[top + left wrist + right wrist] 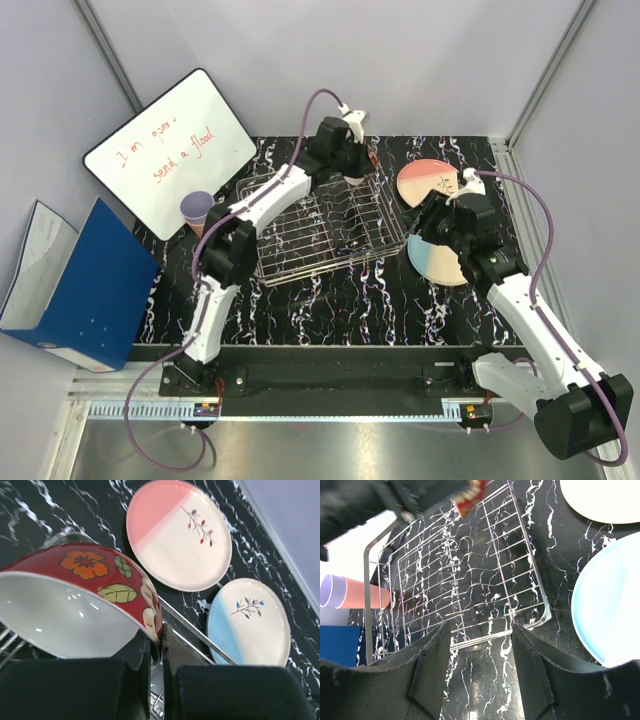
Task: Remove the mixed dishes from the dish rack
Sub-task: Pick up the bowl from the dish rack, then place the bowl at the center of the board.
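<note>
Here, over the grey-walled black marbled table (330,310), left gripper (161,630) pinches the bowl (100,575); right gripper (481,627) stands spread.

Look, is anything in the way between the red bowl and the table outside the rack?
Only the rack's low side wire, close by the bowl that the left gripper pinches by its rim. Past it, the pink plate and blue plate take up some table there.

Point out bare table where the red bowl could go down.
Freest: the table strip on the near side of the dish rack. Right of the rack is crowded: pink plate, blue plate, right gripper. Left holds the cups and whiteboard.
</note>
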`<action>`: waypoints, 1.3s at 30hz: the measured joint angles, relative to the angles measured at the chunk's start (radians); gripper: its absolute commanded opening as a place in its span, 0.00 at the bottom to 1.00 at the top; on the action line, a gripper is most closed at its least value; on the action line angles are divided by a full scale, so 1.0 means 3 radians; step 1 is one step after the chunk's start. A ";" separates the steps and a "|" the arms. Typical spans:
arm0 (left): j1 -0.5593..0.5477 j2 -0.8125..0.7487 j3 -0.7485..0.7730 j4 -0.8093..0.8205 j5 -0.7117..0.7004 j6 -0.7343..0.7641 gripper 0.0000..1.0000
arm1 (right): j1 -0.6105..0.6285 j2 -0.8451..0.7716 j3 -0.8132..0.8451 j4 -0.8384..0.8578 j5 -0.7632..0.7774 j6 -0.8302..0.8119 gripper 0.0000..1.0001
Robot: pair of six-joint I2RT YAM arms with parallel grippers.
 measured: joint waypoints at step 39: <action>-0.2993 -0.3310 -0.3271 -0.0727 -0.2960 0.2543 0.00 | 0.0003 0.0440 0.1194 -0.1072 0.0263 0.0015 0.55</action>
